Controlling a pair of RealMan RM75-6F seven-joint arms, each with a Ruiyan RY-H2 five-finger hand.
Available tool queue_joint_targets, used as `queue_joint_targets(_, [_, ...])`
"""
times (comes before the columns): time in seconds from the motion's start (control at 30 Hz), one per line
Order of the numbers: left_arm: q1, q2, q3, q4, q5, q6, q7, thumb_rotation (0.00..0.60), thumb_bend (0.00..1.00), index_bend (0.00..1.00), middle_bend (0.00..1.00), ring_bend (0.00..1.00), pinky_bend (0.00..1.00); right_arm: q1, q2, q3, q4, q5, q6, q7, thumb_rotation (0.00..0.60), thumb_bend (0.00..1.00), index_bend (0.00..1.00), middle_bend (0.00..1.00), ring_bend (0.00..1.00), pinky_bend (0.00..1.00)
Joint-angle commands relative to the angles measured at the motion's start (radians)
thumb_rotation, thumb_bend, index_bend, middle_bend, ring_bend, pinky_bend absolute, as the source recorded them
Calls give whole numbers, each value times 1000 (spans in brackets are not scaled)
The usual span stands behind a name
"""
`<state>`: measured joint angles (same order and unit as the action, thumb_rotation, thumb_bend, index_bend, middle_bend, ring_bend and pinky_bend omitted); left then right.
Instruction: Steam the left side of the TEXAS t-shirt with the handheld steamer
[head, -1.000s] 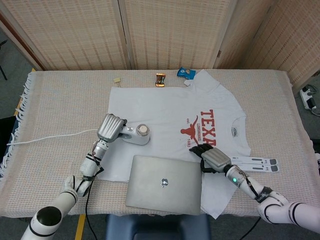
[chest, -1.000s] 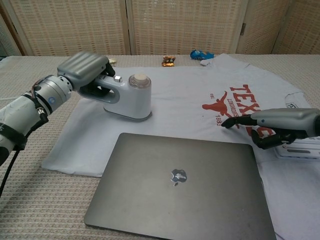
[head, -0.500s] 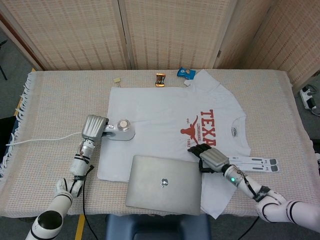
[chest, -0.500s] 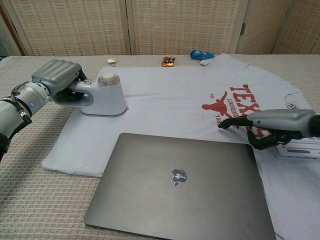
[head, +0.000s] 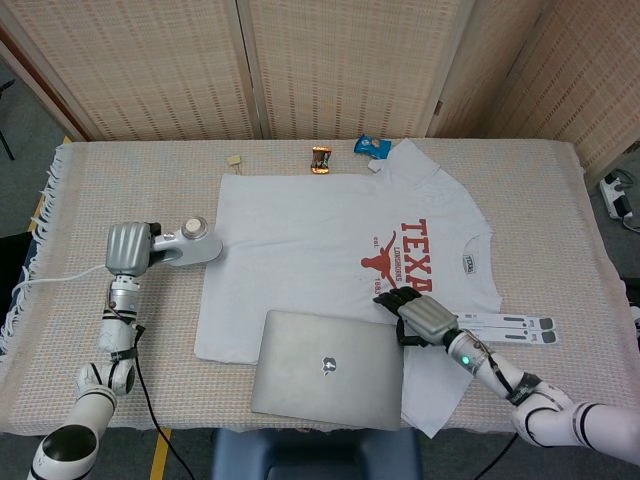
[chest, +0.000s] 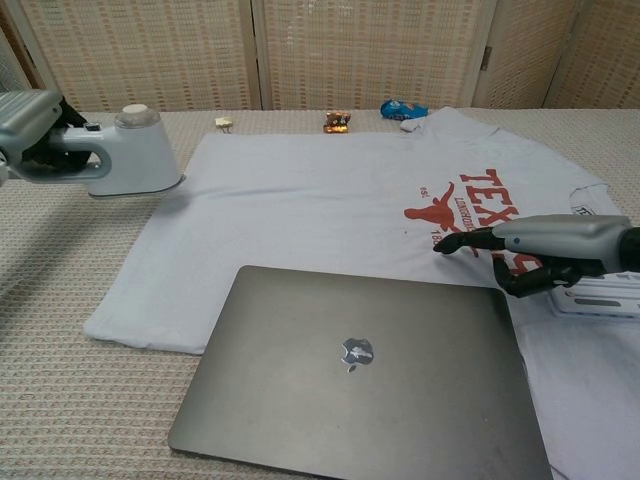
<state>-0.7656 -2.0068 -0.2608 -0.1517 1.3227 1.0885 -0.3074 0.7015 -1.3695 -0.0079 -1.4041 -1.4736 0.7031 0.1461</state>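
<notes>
Steamer (head: 187, 245) crosswise, nose toward t-shirt (head: 300, 230)

White t-shirt (head: 330, 250) with red TEXAS longhorn print (head: 400, 262), pale grey steamer (head: 185, 245), silver laptop (head: 328, 368), beige woven tablecloth (head: 540, 200).

My left hand (head: 127, 247): silver-grey shell, ringed metal wrist, black cable trailing down a white forearm. My right hand (head: 428, 318): grey back, black fingers (chest: 462, 242), green light at wrist.

Left hand (head: 127, 247) fingers closed in a grip; right hand (head: 426, 316) lies flat, fingers extended.
</notes>
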Motion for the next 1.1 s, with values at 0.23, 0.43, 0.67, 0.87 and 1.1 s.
queue_joint_targets(0.23, [-75, -59, 54, -58, 68, 121, 26, 600, 293, 920, 997, 836, 805, -7, 10, -10, -14, 3, 15, -6, 259, 950, 0, 48, 0, 0])
queue_joint_targets(0.43, [-139, -134, 48, -39, 58, 51, 108, 600, 293, 921, 997, 836, 804, -12, 13, -13, -19, 8, 24, -9, 261, 953, 0, 48, 0, 0])
queue_joint_targets(0.67, [-177, -171, 11, -11, 12, -33, 170, 600, 293, 926, 999, 836, 804, -15, 20, -15, -21, 15, 30, -11, 261, 953, 0, 49, 0, 0])
queue_joint_targets(0.87, [-170, -176, 14, 26, 6, -67, 236, 600, 294, 926, 999, 836, 804, -17, 18, -16, -19, 17, 34, -9, 261, 954, 0, 48, 0, 0])
queue_joint_targets(1.1, [-130, -152, -19, 38, -40, -114, 240, 600, 291, 915, 993, 831, 804, -13, 16, -16, -18, 21, 30, -11, 259, 953, 0, 48, 0, 0])
